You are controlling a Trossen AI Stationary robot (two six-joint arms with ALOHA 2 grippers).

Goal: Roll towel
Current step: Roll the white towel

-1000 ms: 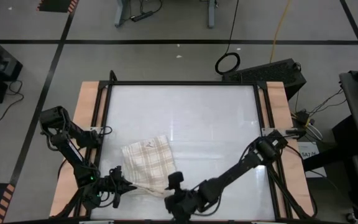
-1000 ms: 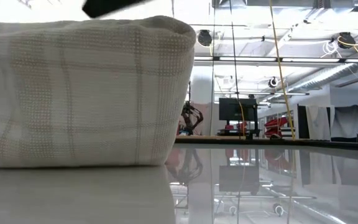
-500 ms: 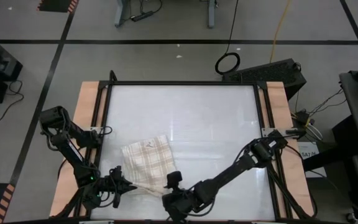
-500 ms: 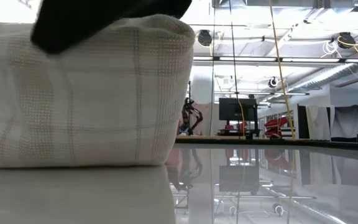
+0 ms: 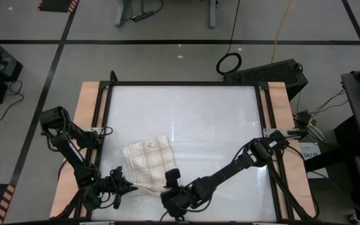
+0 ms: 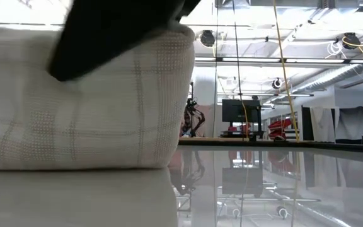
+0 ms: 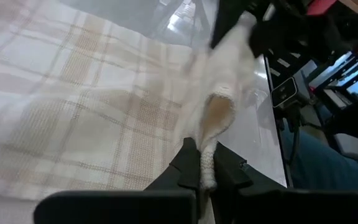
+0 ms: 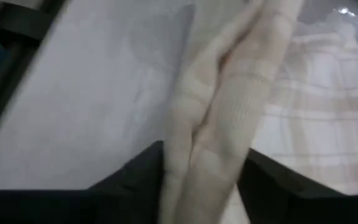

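Note:
The towel, cream with a beige plaid check, lies flat on the table's near left part, its small tag facing up. Its near edge is rolled into a thick roll that runs left to right. My left gripper is shut on the roll's left end. My right gripper has come down on the roll's right end, and the roll fills the gap between its fingers. In the low view a dark finger crosses the top of the roll. My left gripper pinches the roll's left end between its two fingers, coming in low from the table's left along the roll. The roll is held up off the table. My right gripper has the roll's right end between its two fingers, slanting down from the right. The fingers lie along the roll, which stays up off the table.
The white table top is bare beyond the towel, toward the far and right sides. Wooden rails run along both sides. Both grippers work close to the table's near edge.
My right gripper has moved toward the table's left edge and down onto the roll's right end; in the low view its dark finger has sunk over the top of the roll. The towel and my left gripper have stayed in place.

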